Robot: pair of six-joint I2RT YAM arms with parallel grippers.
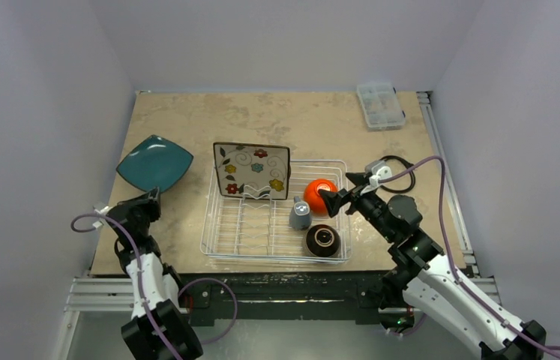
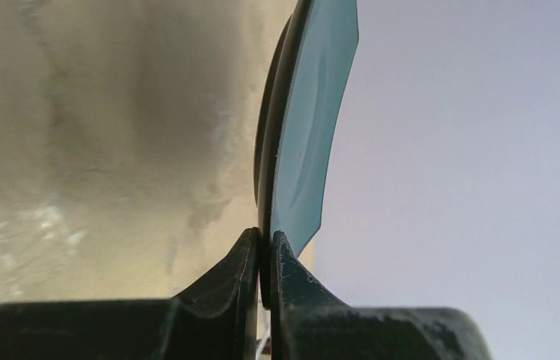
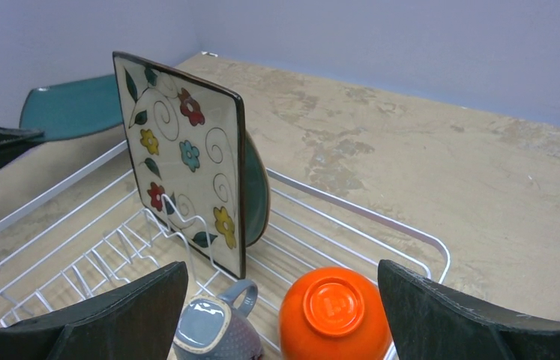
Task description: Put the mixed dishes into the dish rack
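**Ana:** Where does the left end effector (image 2: 264, 238) stand?

**Ben:** Its fingers are pinched narrow on the rim of the teal plate (image 2: 310, 135). The wrist view shows that plate edge-on between them. From above, the plate (image 1: 155, 163) sits at the left edge of the desk (image 1: 299, 127), well apart from the dish rack (image 1: 220, 232).

**Ana:** And the right end effector (image 1: 344, 190)?

**Ben:** It is spread wide and holds nothing. It hangs over the right end of the rack, just above the orange bowl (image 1: 319, 193).

**Ana:** What lies in the rack?

**Ben:** The flower-patterned plate (image 1: 252, 170) stands upright among the prongs at the far left corner. The orange bowl is upside down at the far right. The grey cup (image 1: 300, 215) is mouth-down just beside it, handle showing. The dark brown bowl (image 1: 322, 241) sits in the near right corner.

**Ana:** Anything else on the desk?

**Ben:** A clear compartment box (image 1: 380, 105) at the far right corner, and a black cable (image 1: 404, 196) to the right of the rack.
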